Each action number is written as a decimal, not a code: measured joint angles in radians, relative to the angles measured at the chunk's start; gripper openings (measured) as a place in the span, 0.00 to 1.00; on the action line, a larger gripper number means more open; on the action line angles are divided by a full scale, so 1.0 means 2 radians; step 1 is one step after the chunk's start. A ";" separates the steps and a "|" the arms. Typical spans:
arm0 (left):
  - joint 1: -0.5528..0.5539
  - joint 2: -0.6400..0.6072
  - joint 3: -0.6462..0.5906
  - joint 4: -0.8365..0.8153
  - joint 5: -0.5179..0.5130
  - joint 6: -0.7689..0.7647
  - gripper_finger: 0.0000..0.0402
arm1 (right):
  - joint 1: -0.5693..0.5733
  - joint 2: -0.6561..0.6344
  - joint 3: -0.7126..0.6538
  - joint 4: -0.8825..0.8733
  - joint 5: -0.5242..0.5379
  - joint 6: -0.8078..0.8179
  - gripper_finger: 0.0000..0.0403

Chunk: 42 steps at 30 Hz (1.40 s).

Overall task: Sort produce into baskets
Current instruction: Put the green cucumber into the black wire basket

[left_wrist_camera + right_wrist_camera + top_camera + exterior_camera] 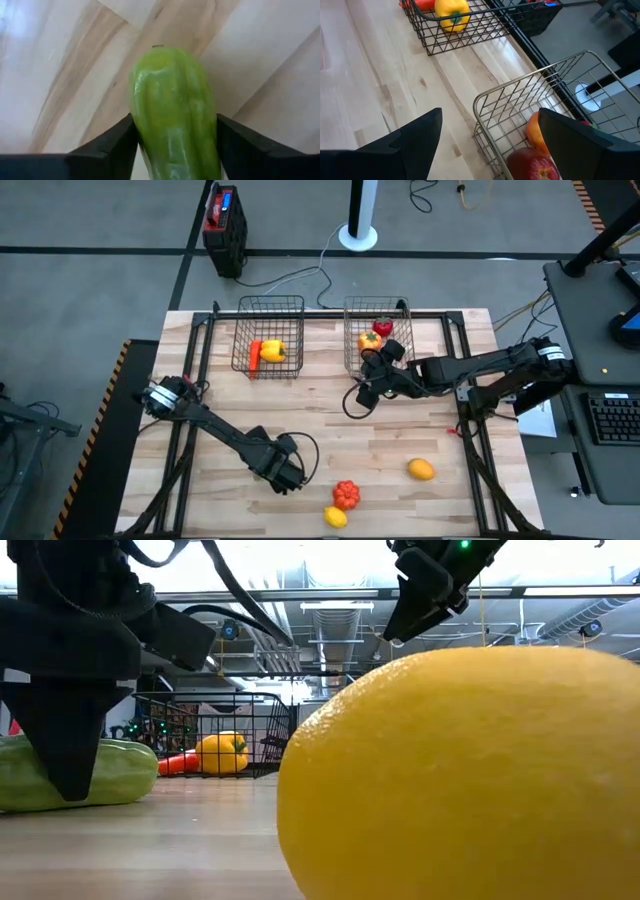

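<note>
A green cucumber (pixel 172 105) lies on its side on the wooden table (pixel 400 430), near the front left. My left gripper (pixel 175 131) stands over it, pointing down, shut on it; in the high view the gripper (pixel 285 475) hides the cucumber. In the low view the cucumber (pixel 115 775) shows behind a dark finger (pixel 65 740). My right gripper (pixel 490 130) hovers open by the near corner of the right basket (pixel 520 100), with nothing between its fingers. That basket (pixel 350 330) holds a dark red apple (pixel 530 165) and an orange (pixel 537 131). My left gripper pinches the cucumber's two long sides (pixel 142 135) between its two fingers, some way back from the end that shows. The fingers come from above, pointing down, and lie across the cucumber. The cucumber rests on the table on its underside.
The left basket (pixel 240 330) holds a yellow pepper (pixel 272 351) and an orange carrot (pixel 255 355). On the table near the front lie a red piece of produce (pixel 346 494), a yellow one (pixel 336 517) and another (pixel 421 469). One yellow fruit (pixel 460 770) fills most of the right half of the low view.
</note>
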<state>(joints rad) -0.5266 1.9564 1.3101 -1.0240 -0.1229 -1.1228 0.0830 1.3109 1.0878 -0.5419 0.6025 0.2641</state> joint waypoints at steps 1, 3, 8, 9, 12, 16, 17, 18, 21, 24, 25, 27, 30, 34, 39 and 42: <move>0.000 0.000 0.005 -0.003 0.003 0.003 0.50 | 0.000 0.000 0.000 0.000 0.000 0.000 0.79; 0.000 -0.003 0.018 -0.014 0.001 0.014 0.47 | 0.001 0.000 -0.001 0.000 0.000 0.000 0.79; 0.002 -0.023 0.061 -0.042 -0.044 0.059 0.47 | 0.016 0.000 -0.004 -0.001 0.000 0.000 0.79; 0.003 -0.030 0.069 -0.045 -0.060 0.070 0.47 | 0.021 -0.001 -0.005 -0.001 0.000 -0.001 0.79; 0.013 -0.062 0.092 -0.053 -0.115 0.105 0.49 | 0.038 -0.003 -0.006 -0.001 0.000 -0.001 0.79; 0.034 -0.115 0.109 -0.062 -0.197 0.157 0.50 | 0.056 -0.004 -0.006 -0.001 0.000 0.005 0.79; 0.043 -0.132 0.110 -0.064 -0.217 0.170 0.50 | 0.059 -0.004 -0.006 -0.001 0.000 0.007 0.79; 0.054 -0.147 0.110 -0.065 -0.237 0.182 0.50 | 0.063 -0.004 -0.007 0.000 0.001 0.009 0.79; 0.098 -0.187 0.108 -0.062 -0.271 0.219 0.50 | 0.071 -0.004 -0.008 0.000 0.005 0.018 0.79; 0.161 -0.212 0.107 -0.060 -0.275 0.256 0.50 | 0.077 -0.004 -0.011 0.000 0.020 0.028 0.79; 0.185 -0.217 0.107 -0.059 -0.275 0.267 0.50 | 0.080 -0.004 -0.012 0.001 0.026 0.031 0.79; 0.235 -0.220 0.107 -0.055 -0.275 0.289 0.50 | 0.081 -0.004 -0.016 0.000 0.028 0.039 0.79; 0.304 -0.218 0.103 -0.044 -0.272 0.332 0.50 | 0.082 -0.004 -0.022 0.001 0.028 0.053 0.79; 0.378 -0.216 0.087 0.016 -0.240 0.391 0.50 | 0.082 -0.004 -0.036 0.001 0.028 0.070 0.79; 0.455 -0.216 0.042 0.112 -0.162 0.427 0.50 | 0.082 -0.004 -0.048 0.001 0.028 0.086 0.79; 0.497 -0.208 0.013 0.154 -0.141 0.428 0.50 | 0.083 -0.004 -0.048 0.001 0.028 0.090 0.79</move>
<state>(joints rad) 0.4675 1.5397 1.3354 -0.7151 -0.4040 -0.2660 0.2485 1.3033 0.9913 -0.5390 0.6582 0.4433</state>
